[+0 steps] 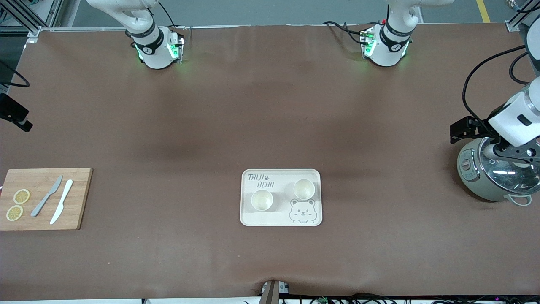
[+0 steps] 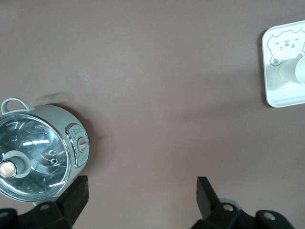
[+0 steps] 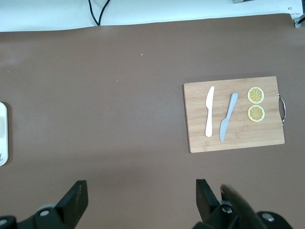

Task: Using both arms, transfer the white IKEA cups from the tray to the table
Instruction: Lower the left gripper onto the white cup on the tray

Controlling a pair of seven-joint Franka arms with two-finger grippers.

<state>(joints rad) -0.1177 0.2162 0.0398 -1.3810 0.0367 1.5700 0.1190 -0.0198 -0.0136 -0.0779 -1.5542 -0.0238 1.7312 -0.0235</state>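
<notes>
Two white cups stand upright on the bear-printed tray [image 1: 280, 217] at the middle of the table. One cup [image 1: 261, 199] is toward the right arm's end, the other cup [image 1: 303, 189] toward the left arm's end. The edge of one cup [image 2: 300, 70] shows in the left wrist view. My left gripper [image 2: 141, 200] is open and empty, up over bare table beside the grey-green pot; in the front view it [image 1: 463, 129] is at the left arm's end. My right gripper [image 3: 141, 200] is open and empty over bare table at the right arm's end [image 1: 17, 115].
A grey-green pot [image 1: 493, 175] with a glass lid stands at the left arm's end, under the left hand. A wooden cutting board [image 1: 42, 198] with two knives and two lemon slices lies at the right arm's end. Brown table lies between them.
</notes>
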